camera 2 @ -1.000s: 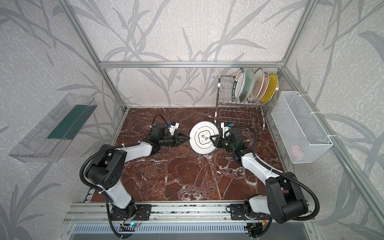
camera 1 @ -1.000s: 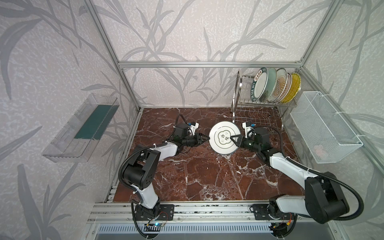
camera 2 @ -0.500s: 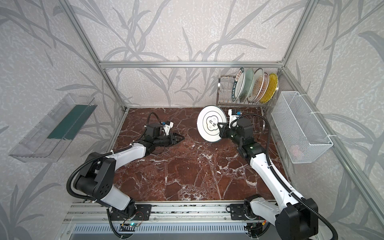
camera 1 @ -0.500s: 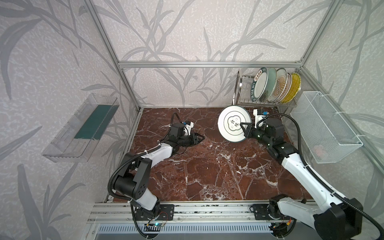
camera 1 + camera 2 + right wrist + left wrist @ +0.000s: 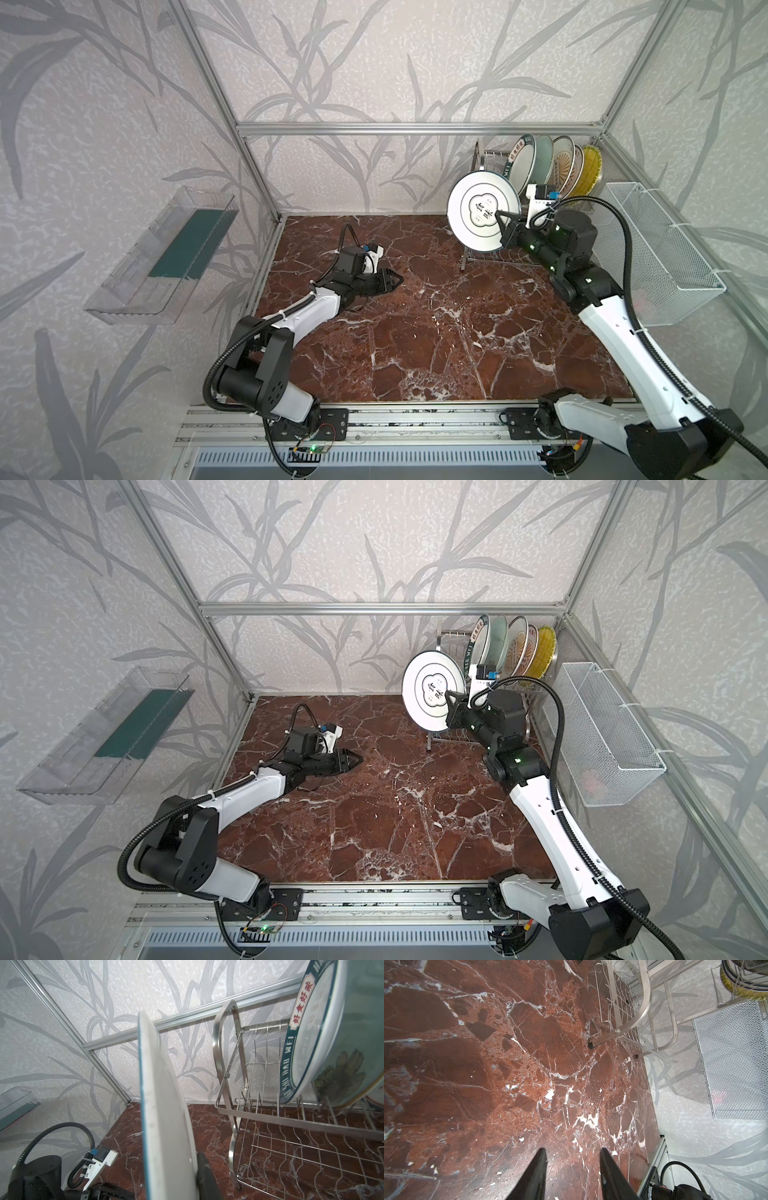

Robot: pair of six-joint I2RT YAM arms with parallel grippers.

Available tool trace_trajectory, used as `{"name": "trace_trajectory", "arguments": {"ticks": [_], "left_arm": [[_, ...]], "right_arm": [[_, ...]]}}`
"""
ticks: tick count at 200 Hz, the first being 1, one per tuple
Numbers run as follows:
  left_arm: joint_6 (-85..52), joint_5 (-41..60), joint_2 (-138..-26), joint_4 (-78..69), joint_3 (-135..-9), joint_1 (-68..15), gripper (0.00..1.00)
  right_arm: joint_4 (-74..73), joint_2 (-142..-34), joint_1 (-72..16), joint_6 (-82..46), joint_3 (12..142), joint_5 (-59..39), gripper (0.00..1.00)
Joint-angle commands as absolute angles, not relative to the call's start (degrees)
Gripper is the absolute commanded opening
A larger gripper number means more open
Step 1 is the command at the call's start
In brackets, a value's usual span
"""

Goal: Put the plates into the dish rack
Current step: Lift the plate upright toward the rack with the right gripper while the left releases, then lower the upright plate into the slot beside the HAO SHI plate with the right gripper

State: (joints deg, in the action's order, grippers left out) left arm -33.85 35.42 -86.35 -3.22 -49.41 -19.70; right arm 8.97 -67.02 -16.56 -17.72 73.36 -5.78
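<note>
Left gripper [image 5: 394,282] sits low over the marble table [image 5: 415,353], left of centre in both top views, jaws partly apart and empty; right gripper [image 5: 500,218], upper right, is clamped on the rim of the cloud plate [image 5: 469,208], held upright on edge just in front of the rack [image 5: 223,1043]; behind, five plates [image 5: 552,166] stand in its upper tier.
</note>
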Motion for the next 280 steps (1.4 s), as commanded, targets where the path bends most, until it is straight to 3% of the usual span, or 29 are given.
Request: {"name": "trace_trajectory", "arguments": {"ticks": [1,145,280], "left_arm": [[-32.42,34.8,-85.08,-2.12,-50.82,-19.77,0.4],[-31.48,33.96,-82.94,0.59,-50.22,-19.79,0.39],[-30.59,33.27,-82.18,1.06,-48.51,-19.81,0.38]], "right_arm": [[5.41,-67.83,-16.52,-14.18,81.29,0.8,0.0],[3.42,-83.99,-16.52,-4.03,103.12,23.67,0.0],[7.2,-100.99,-17.73,-4.27,114.31,36.16,0.0]]}}
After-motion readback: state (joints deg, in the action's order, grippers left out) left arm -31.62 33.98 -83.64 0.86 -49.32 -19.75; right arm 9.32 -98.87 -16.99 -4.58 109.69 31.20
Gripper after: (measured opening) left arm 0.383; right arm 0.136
